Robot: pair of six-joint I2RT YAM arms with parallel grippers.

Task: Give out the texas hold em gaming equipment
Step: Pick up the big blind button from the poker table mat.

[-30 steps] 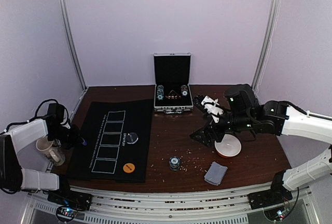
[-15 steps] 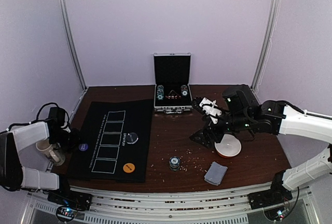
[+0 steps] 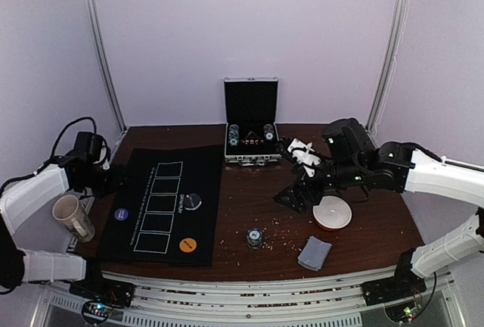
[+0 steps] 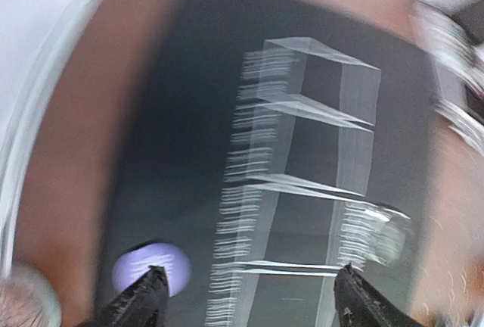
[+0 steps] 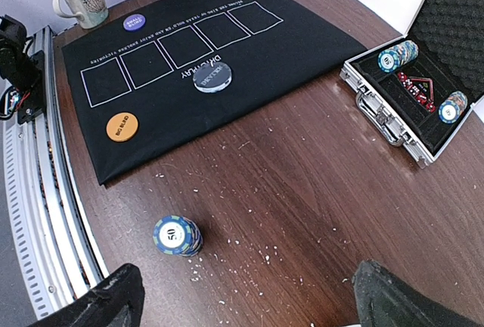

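Left pincer [image 4: 249, 303] open, nothing between its fingers, poised over the left side of the black mat [image 3: 162, 191]. Purple button [image 3: 121, 212] lies flat on the mat beside the row of card boxes. Orange button [image 3: 187, 244] at the mat's near edge; dark button [image 3: 193, 201] mid-mat. Chip stack [image 3: 255, 237] on the bare table [image 3: 242, 191]. Right pincer [image 5: 246, 304] wide open, empty, near the red bowl [image 3: 333, 213].

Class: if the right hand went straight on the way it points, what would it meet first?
Likely the bare wooden table, just right of the blue chip stack; depth is unclear.
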